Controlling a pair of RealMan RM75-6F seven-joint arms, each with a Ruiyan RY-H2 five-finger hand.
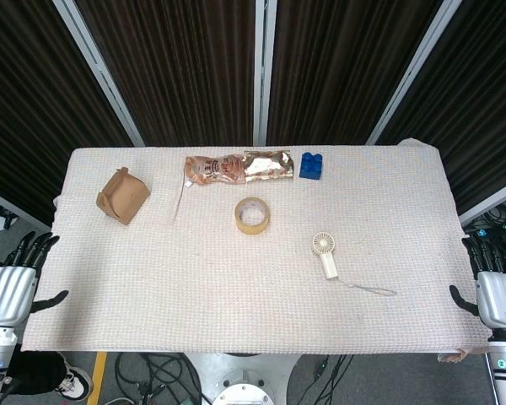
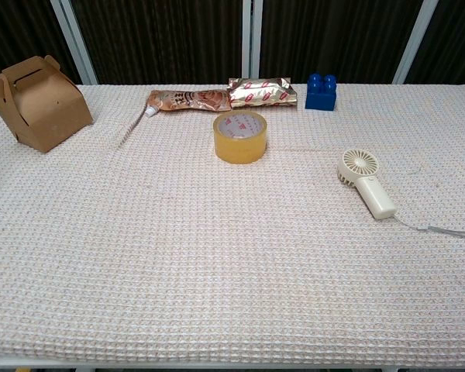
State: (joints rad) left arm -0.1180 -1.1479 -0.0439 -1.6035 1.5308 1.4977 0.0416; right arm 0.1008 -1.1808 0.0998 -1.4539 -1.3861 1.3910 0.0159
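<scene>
Head view, item: we are judging the handheld fan, lying right of centre on the surface nearest our empty, spread right hand, as light, rigid, smooth plastic, best gripped around its handle.

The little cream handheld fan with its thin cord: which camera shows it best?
The chest view shows the cream handheld fan best: it looms large, its round grille and handle plain. The head view shows the fan from above, smaller, yet with the whole grey cord trailing right, which the chest view cuts off.
</scene>
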